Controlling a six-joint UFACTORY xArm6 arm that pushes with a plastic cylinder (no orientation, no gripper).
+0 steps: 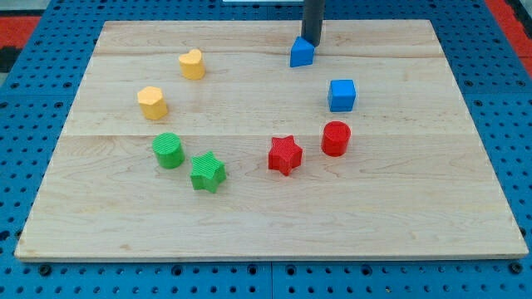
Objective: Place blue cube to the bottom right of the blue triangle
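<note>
The blue cube (342, 95) sits on the wooden board (266, 208) at the view's right of centre. The blue triangle (302, 52) lies near the view's top, up and to the left of the cube. My tip (310, 41) stands just behind the triangle, at its top right edge, touching or nearly touching it. The cube is below and to the right of the triangle, about a block's width of gap between them.
A red cylinder (336, 138) and a red star (285, 154) lie below the cube. A green cylinder (169, 150) and a green star (207, 172) sit lower left. A yellow heart (192, 64) and a yellow block (152, 102) sit upper left.
</note>
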